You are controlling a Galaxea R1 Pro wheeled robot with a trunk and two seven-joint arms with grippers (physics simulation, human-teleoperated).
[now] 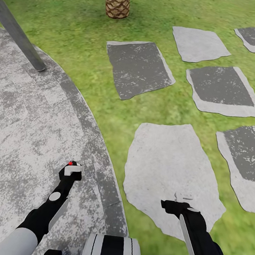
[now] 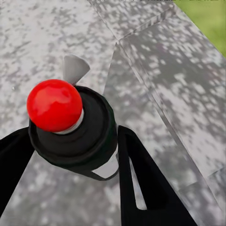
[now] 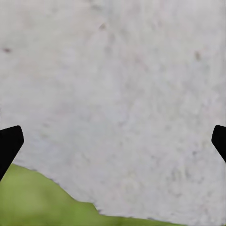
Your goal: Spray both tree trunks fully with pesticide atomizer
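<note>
Grey mottled patio (image 1: 23, 130) lies under the left gripper (image 2: 70, 155), clamped on the pesticide atomizer (image 2: 70, 127); right gripper (image 3: 113, 141) spread apart over a pale stepping stone (image 3: 122, 94)

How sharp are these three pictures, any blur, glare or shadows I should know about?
Head view: even, flat light, no cast shadows; grass soft and smeared, stepping stones crisp-edged. Left wrist view: the red ball shows a soft highlight; the stone patio is blurred. Right wrist view: the pale stone is blurred and nearly featureless.
</note>
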